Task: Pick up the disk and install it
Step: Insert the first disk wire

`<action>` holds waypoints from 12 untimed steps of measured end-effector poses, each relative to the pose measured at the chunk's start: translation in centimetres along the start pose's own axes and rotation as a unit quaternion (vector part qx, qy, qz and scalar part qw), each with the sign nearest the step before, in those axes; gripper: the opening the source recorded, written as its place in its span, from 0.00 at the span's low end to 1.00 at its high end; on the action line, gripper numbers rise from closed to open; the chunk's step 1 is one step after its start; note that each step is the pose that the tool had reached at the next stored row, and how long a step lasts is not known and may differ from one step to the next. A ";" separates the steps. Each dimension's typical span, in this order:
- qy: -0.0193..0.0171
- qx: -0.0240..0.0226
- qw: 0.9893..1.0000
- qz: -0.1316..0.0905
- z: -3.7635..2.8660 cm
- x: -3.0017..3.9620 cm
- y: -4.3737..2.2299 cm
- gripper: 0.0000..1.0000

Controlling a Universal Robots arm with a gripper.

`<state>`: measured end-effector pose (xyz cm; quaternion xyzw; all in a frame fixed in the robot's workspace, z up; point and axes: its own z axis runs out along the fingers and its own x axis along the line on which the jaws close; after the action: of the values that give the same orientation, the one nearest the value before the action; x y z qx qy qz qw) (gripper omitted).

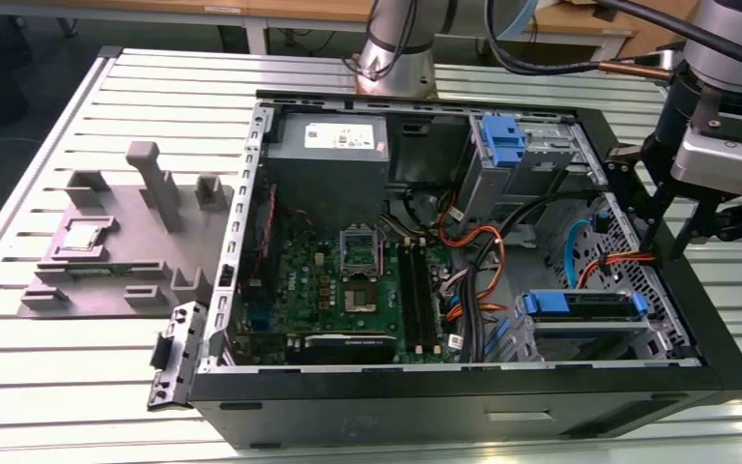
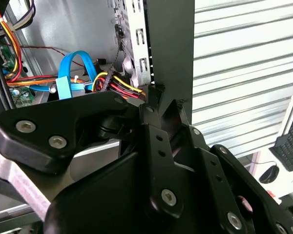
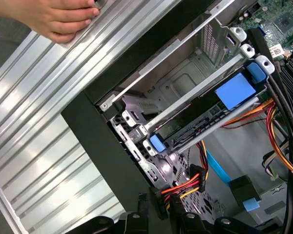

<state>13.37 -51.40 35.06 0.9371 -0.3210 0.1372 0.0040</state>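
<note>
I see the slatted metal table (image 1: 113, 87) carrying an open black computer case (image 1: 474, 396), its side panel off and the interior facing up. Inside, the green motherboard (image 1: 345, 290) lies toward the exterior view's left, with a grey power supply (image 1: 332, 155) above it; that unit bears a white sticker whose print I cannot read. The disk (image 1: 584, 307) sits in the drive bay at the case's lower corner on the exterior view's right, lying flat with its blue rail (image 3: 236, 90) facing the open interior in the first wrist view. No label text on it is legible to me. A grey parts fixture (image 1: 113, 242) rests on the table right beside the case, on the exterior view's left. My gripper (image 1: 670, 227) hangs over the case wall on the exterior view's right, near the disk but not touching it; its black fingers (image 2: 158, 126) hold nothing, and their tips stand close together. A person's hand (image 3: 58, 18) rests on the table beside the case.
</note>
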 end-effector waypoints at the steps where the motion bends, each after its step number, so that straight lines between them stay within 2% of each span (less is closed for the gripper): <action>1: 0.000 0.001 1.000 -0.003 0.03 0.01 0.03 0.31; 7: 0.000 0.002 1.000 -0.011 0.20 0.07 0.32 0.31; 12: 0.004 0.005 1.000 -0.022 0.28 0.11 0.41 0.31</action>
<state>13.28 -51.81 34.79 0.9433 -0.2995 0.1429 0.0034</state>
